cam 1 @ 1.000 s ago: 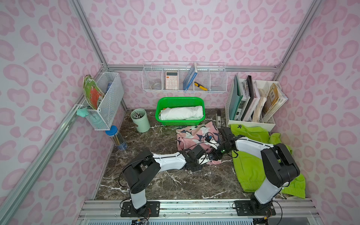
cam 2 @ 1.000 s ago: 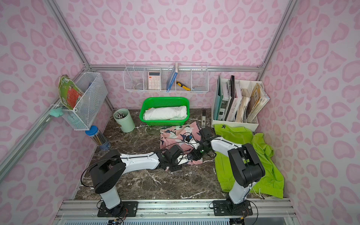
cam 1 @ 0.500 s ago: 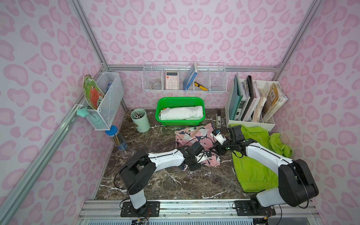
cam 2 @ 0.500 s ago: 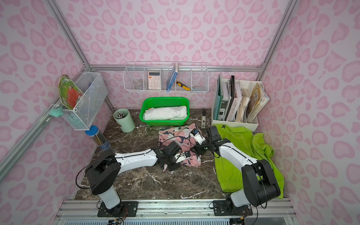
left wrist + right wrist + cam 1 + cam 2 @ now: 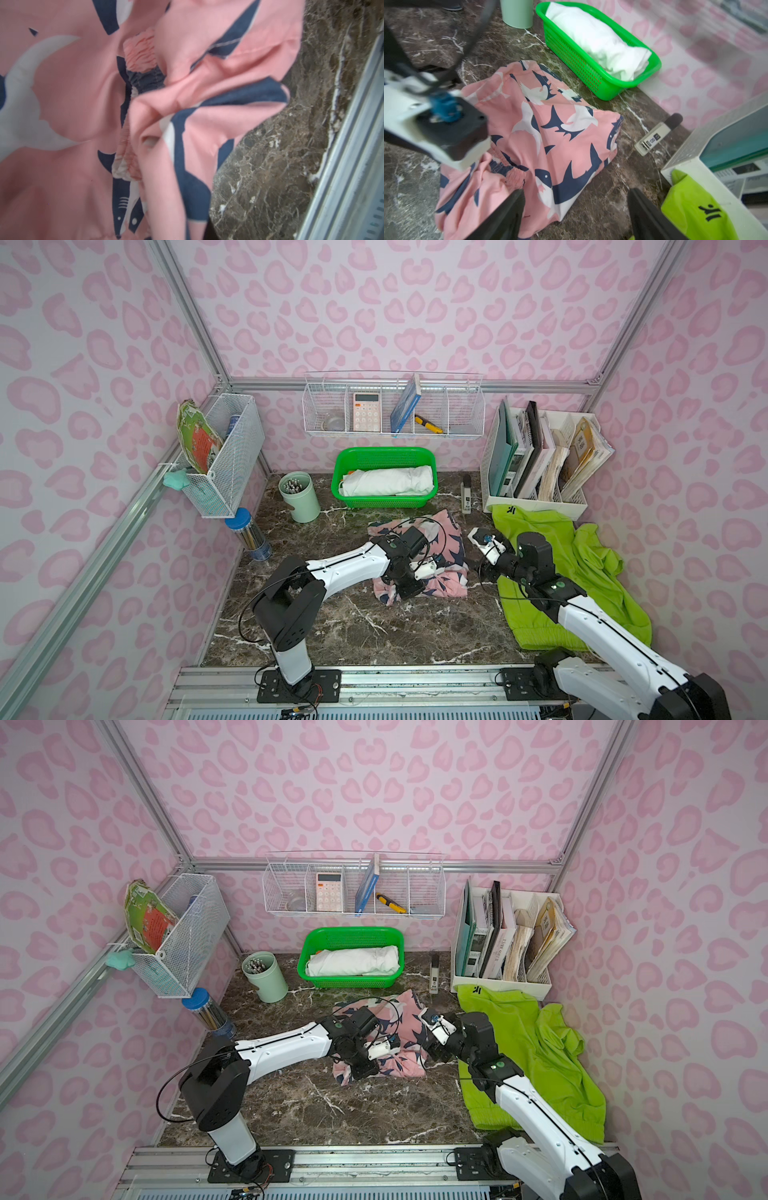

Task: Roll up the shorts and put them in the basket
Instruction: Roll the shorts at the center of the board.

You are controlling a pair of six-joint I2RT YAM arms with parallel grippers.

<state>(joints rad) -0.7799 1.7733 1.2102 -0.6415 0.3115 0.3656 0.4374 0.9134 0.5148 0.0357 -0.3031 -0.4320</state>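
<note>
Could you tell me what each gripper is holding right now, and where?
The left gripper seems pinched on the pink shorts at bunched cloth by the waistband; the right gripper is open, empty.

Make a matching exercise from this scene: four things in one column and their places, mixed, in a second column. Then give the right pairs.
Things
1. pink shorts
2. green shorts
3. white cloth
4. calculator

Places
A. in the wall rack
B. in the green basket
C. at the middle of the table
D. on the table, against the file box

Pairs: 1-C, 2-D, 3-B, 4-A
</note>
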